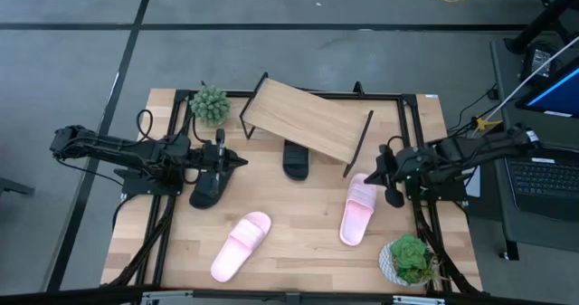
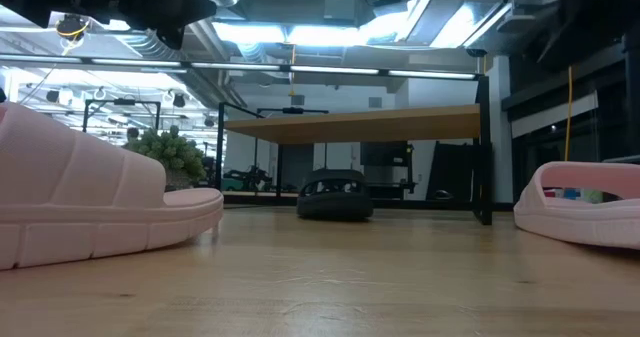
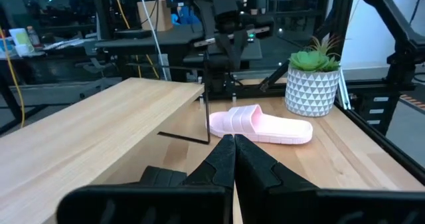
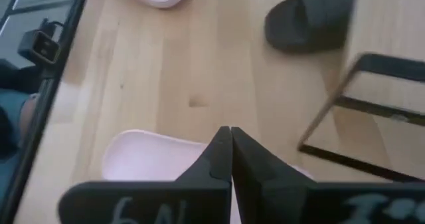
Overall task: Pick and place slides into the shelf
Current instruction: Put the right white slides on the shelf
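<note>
The shelf (image 1: 303, 119) stands slanted at the table's far middle. One black slide (image 1: 296, 158) lies under it, also seen in the low view (image 2: 335, 197). The second black slide (image 1: 204, 193) lies on the table below my left gripper (image 1: 242, 162), which is shut and hovers over it, pointing toward the shelf (image 3: 99, 131). Two pink slides rest on their soles: one near the front (image 1: 240, 246), one at the right (image 1: 359, 210). My right gripper (image 1: 374, 172) is shut above the far end of that right pink slide (image 4: 153, 154).
A small green plant (image 1: 210, 104) stands at the far left corner, and a potted succulent (image 1: 409, 258) at the near right corner. A black frame (image 1: 412, 142) borders the table. Bare wood (image 1: 298, 223) shows between the two pink slides.
</note>
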